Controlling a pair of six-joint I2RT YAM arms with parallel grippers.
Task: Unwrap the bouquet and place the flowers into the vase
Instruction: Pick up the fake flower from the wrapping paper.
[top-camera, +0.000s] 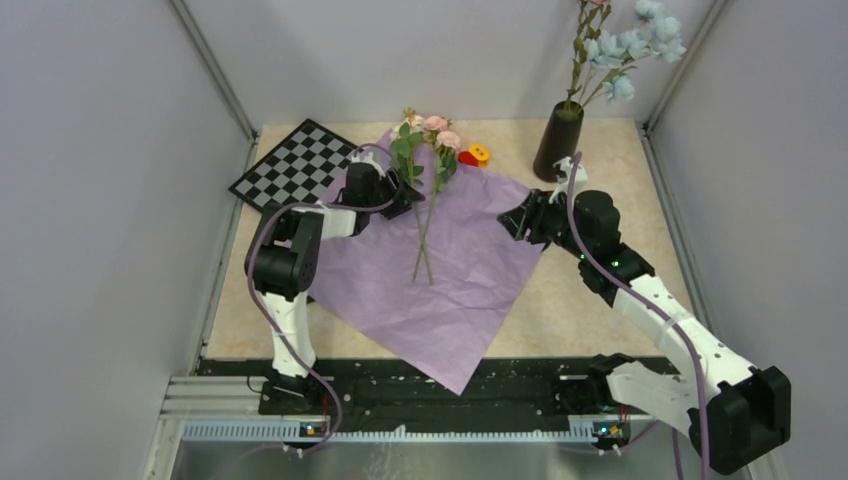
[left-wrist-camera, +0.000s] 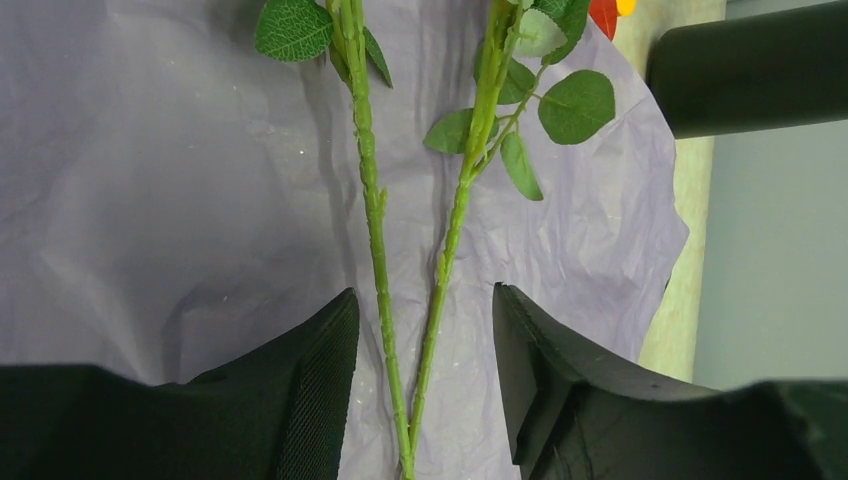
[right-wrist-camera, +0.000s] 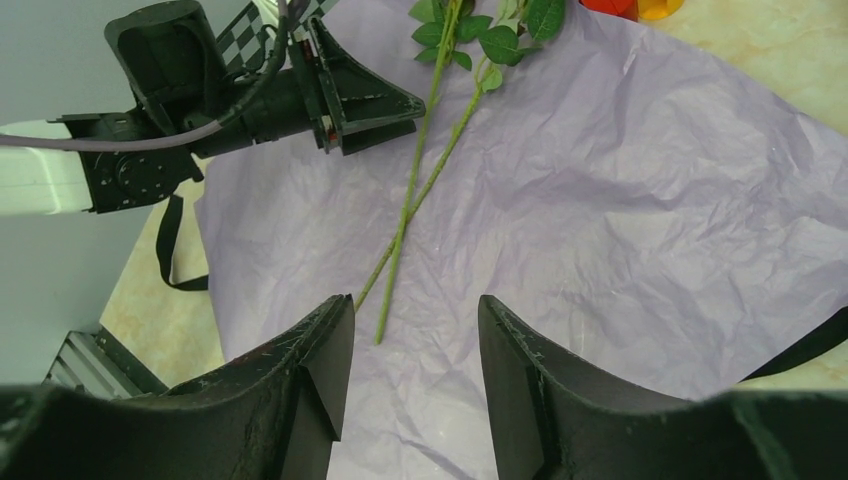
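The bouquet's lilac paper (top-camera: 450, 290) lies spread flat on the table. Two flowers with pink blooms (top-camera: 437, 128) and long green stems (top-camera: 428, 215) rest on it. My left gripper (top-camera: 406, 192) hovers open over them. In the left wrist view both stems (left-wrist-camera: 375, 220) run between its jaws (left-wrist-camera: 425, 330), touching neither finger. My right gripper (top-camera: 515, 222) is open over the paper's right corner, with paper and the lower end of a stem showing between its fingers (right-wrist-camera: 415, 340). The dark vase (top-camera: 557, 142) stands upright at the back right and holds light-blue flowers (top-camera: 625, 50).
A checkered board (top-camera: 295, 165) lies at the back left, partly under the paper. A small red-and-yellow toy block (top-camera: 474, 155) sits behind the paper, left of the vase. Black ribbon (right-wrist-camera: 170, 250) trails off the paper's edge. Grey walls enclose three sides.
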